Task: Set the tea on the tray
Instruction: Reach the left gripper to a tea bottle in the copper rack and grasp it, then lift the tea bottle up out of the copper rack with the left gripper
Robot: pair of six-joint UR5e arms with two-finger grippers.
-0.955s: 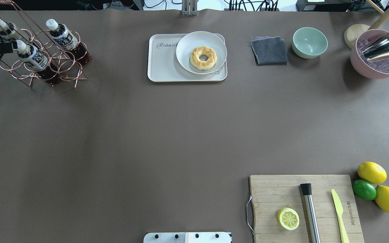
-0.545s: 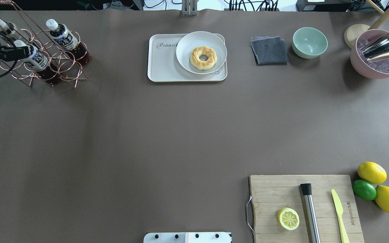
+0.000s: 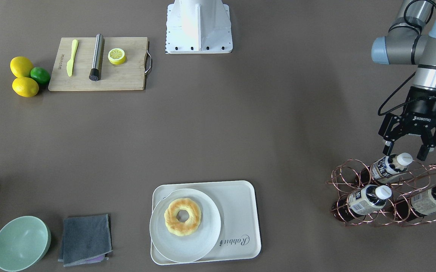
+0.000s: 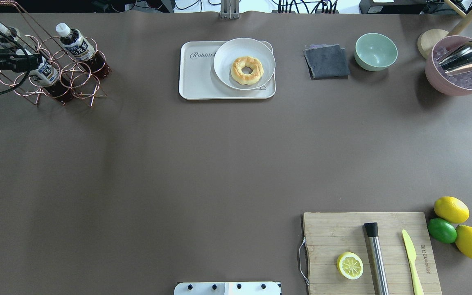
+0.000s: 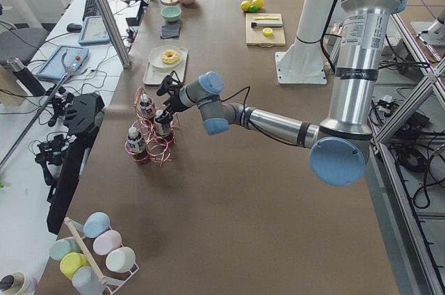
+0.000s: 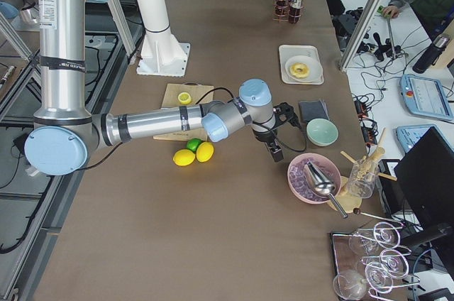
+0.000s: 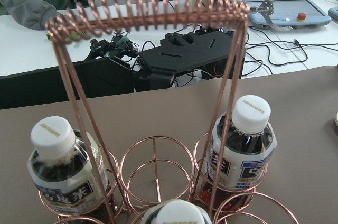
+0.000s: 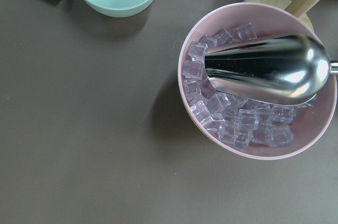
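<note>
Three tea bottles stand upright in a copper wire rack (image 3: 354, 177) at the table's far left. My left gripper (image 3: 405, 151) is open, with its fingers on either side of the white cap of the nearest tea bottle (image 3: 386, 166). In the overhead view the gripper (image 4: 35, 63) hides that bottle's cap (image 4: 45, 73). The left wrist view shows two other bottles (image 7: 243, 139) (image 7: 55, 166) and one cap at the bottom edge. The white tray (image 4: 197, 82) (image 3: 240, 196) holds a round plate (image 4: 244, 61) with a doughnut. My right gripper (image 6: 275, 146) shows only in the right side view, above the pink bowl; it is open.
A grey cloth (image 4: 326, 61), a green bowl (image 4: 376, 51) and a pink bowl of ice with a metal scoop (image 4: 461, 65) stand right of the tray. A cutting board (image 4: 369, 254) with a lemon half, a muddler and a knife lies at the near right, beside lemons and a lime (image 4: 442, 230).
My left gripper has moved a little sideways and down over the rack, at the cap of the nearest bottle. The bottles and the tray have not moved.
</note>
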